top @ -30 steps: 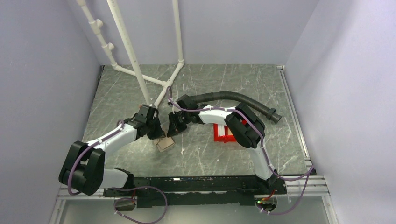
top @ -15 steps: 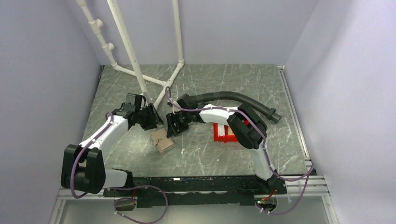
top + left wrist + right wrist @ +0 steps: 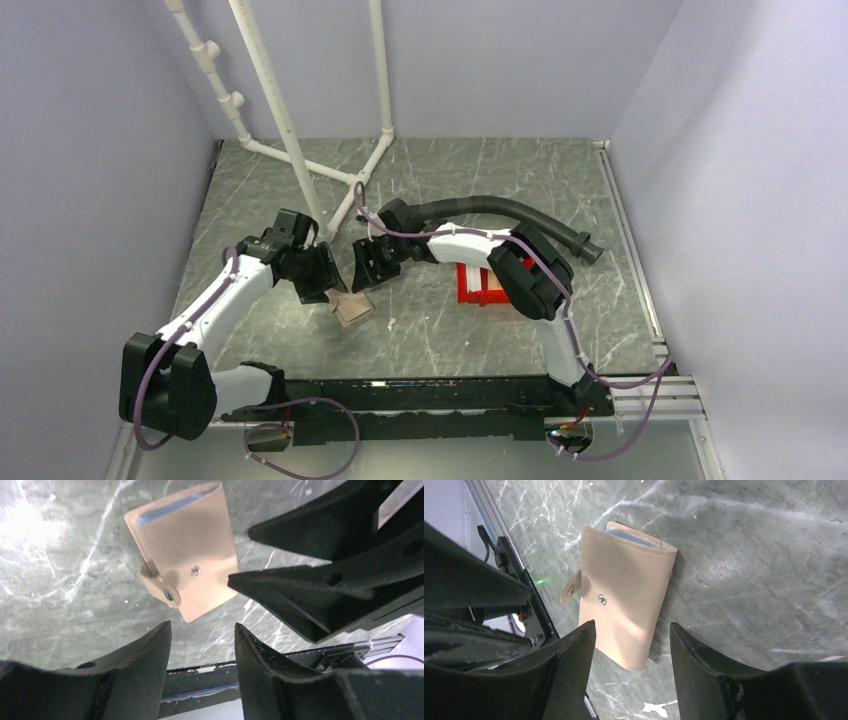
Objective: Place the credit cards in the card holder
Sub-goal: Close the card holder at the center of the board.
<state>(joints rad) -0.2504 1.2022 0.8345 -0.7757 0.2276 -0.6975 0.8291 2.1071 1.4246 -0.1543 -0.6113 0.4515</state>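
Note:
The card holder (image 3: 352, 308), a tan folding wallet with a round snap, lies folded on the grey marbled table, free of both grippers. My left gripper (image 3: 326, 284) hangs open just to its upper left. My right gripper (image 3: 364, 277) hangs open just above and behind it. In the left wrist view the card holder (image 3: 185, 565) lies beyond my open left gripper (image 3: 202, 627), with the right gripper's fingers (image 3: 300, 580) beside it. In the right wrist view the card holder (image 3: 621, 605) reaches between the tips of my open right gripper (image 3: 632, 625). A bluish edge (image 3: 631, 535) shows in its open end. No loose credit cards show.
A red plastic bin (image 3: 478, 287) sits under the right arm, partly hidden by it. A black corrugated hose (image 3: 500, 208) curves behind that arm. A white pipe frame (image 3: 300, 150) stands at the back left. The table's near edge has a black rail (image 3: 420, 395).
Both grippers have opened and let go of the card holder, which now rests on the table. The left arm rose a little and stayed close to the holder.

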